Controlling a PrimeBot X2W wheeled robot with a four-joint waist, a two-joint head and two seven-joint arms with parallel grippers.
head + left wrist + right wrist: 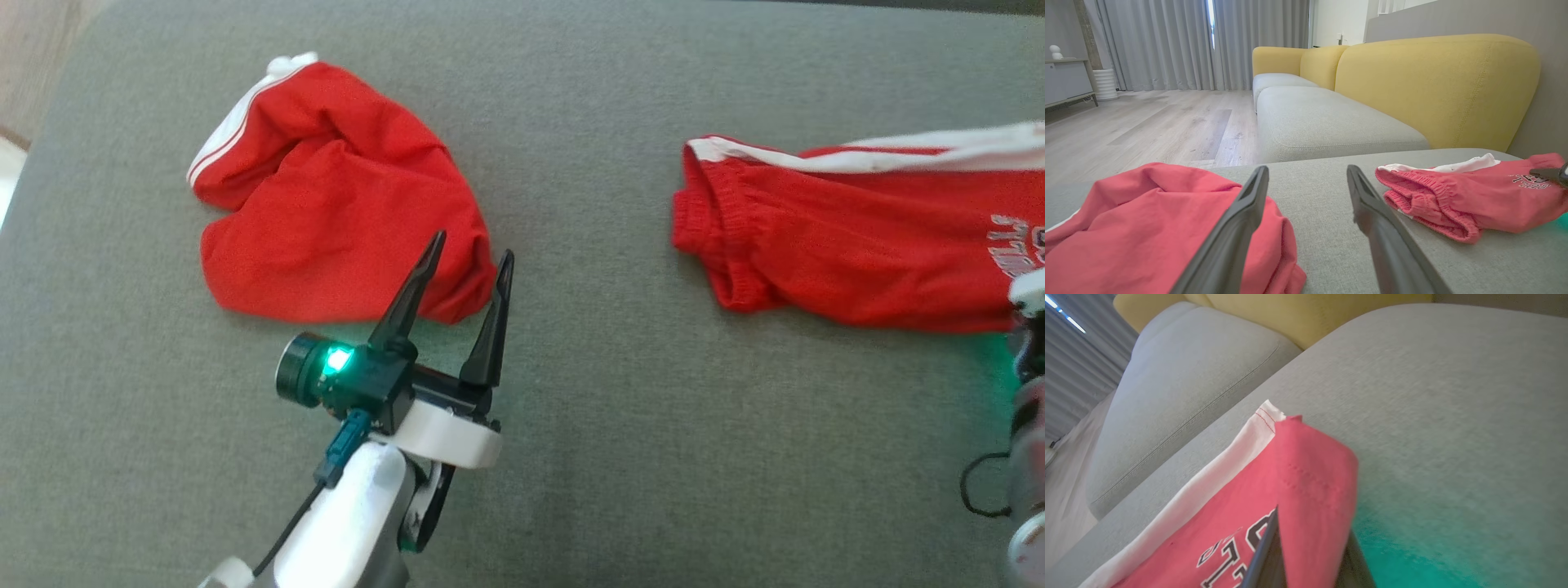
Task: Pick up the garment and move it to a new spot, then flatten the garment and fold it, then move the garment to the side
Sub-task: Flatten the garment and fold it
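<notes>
Looks like it's on step one here, the pick-up: the right gripper (1312,522) is clamping its two dark fingers together on a hem corner of the red cotton shorts with the white side stripe and white lettering (857,245); those are lying mostly flat on the right side of the grey fabric sofa cushion (588,457), elastic waistband bunching towards the middle; the left gripper (474,243) is hovering with fingers apart, just beside a second, crumpled red garment with white trim (326,204) on the left; next I'm guessing it's needing a lift high enough to clear the cushion, and since it's only pinching a thin corner the cloth could be slipping out
</notes>
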